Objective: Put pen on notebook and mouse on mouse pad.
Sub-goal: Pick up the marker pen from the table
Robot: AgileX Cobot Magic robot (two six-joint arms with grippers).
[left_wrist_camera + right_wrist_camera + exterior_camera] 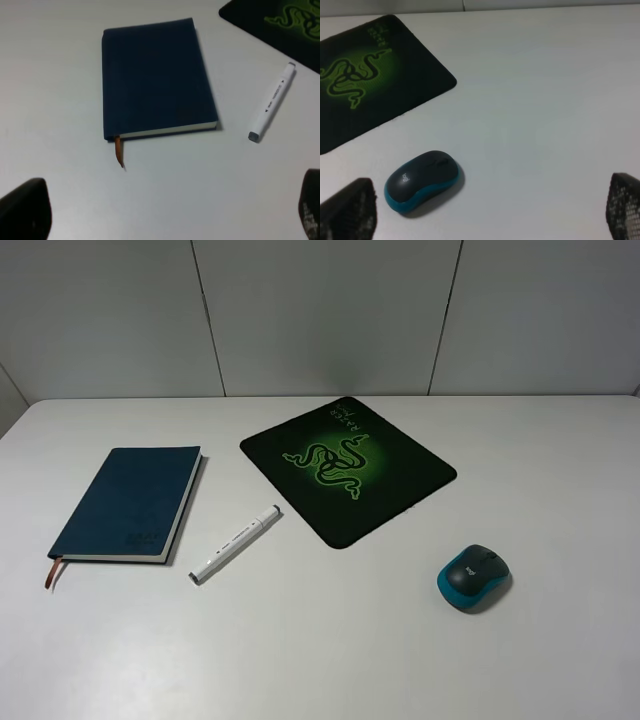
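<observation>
The navy notebook (128, 502) lies closed on the white table at the left, its brown ribbon sticking out at the near corner. The white pen (235, 544) lies on the table just right of it, apart from the notebook (152, 80). The black mouse pad (348, 468) with its green snake logo sits at the centre back. The teal-sided mouse (474, 577) rests on the table right of and nearer than the pad. My left gripper (167, 215) hangs open over the table near the notebook and pen (272, 101). Near the mouse (421, 181) my right gripper (485, 215) is open, with nothing in it.
A grey panelled wall (320, 310) stands behind the table's far edge. In the exterior view neither arm shows.
</observation>
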